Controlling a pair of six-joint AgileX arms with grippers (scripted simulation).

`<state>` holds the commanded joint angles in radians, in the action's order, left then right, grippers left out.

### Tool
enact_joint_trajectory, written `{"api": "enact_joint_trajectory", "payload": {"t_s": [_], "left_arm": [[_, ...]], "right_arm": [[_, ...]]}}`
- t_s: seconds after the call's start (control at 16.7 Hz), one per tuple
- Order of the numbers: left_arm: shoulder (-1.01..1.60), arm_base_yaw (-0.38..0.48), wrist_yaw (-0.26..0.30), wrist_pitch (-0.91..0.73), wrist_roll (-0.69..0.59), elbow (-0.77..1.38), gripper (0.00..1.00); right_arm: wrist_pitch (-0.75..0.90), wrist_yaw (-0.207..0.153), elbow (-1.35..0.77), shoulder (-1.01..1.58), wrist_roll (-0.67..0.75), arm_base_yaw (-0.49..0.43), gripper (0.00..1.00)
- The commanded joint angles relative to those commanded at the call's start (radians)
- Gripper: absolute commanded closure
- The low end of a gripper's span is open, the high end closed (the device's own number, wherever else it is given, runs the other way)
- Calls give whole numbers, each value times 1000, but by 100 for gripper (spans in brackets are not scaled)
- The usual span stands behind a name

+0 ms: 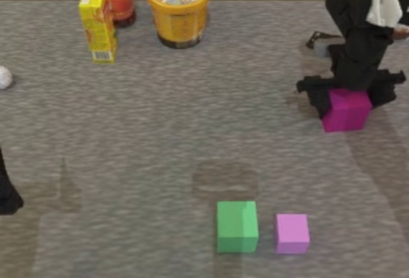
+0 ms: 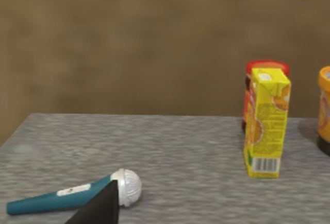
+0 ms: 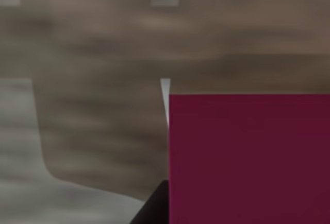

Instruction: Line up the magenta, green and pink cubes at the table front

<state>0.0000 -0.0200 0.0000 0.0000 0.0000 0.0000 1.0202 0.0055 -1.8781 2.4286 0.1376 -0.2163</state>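
Top view shows our right gripper (image 1: 350,99) over the magenta cube (image 1: 347,110), finger state unclear; a loose hold could drop it onto the table.

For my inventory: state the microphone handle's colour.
Teal microphone handle with a white label, clearest in the left wrist view.

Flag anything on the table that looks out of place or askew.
The magenta cube sits far back at the table's right, under the right tool, apart from the green cube and pink cube side by side at the front. A microphone lies on its side. Nothing is spilled or damaged.
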Motion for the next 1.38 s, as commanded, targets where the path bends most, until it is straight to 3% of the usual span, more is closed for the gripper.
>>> {"api": "enact_joint_trajectory", "payload": {"t_s": [0.18, 0.24, 0.78, 1.2, 1.38], "left_arm": [[0, 0, 0, 0, 0, 0, 0], [0, 0, 0, 0, 0, 0, 0], [0, 0, 0, 0, 0, 0, 0], [0, 0, 0, 0, 0, 0, 0], [0, 0, 0, 0, 0, 0, 0]], "right_arm": [[0, 0, 0, 0, 0, 0, 98], [0, 0, 0, 0, 0, 0, 100], [6, 1, -5, -9, 1, 3, 100], [220, 0, -161, -61, 0, -4, 100], [238, 0, -177, -69, -1, -6, 100]]}}
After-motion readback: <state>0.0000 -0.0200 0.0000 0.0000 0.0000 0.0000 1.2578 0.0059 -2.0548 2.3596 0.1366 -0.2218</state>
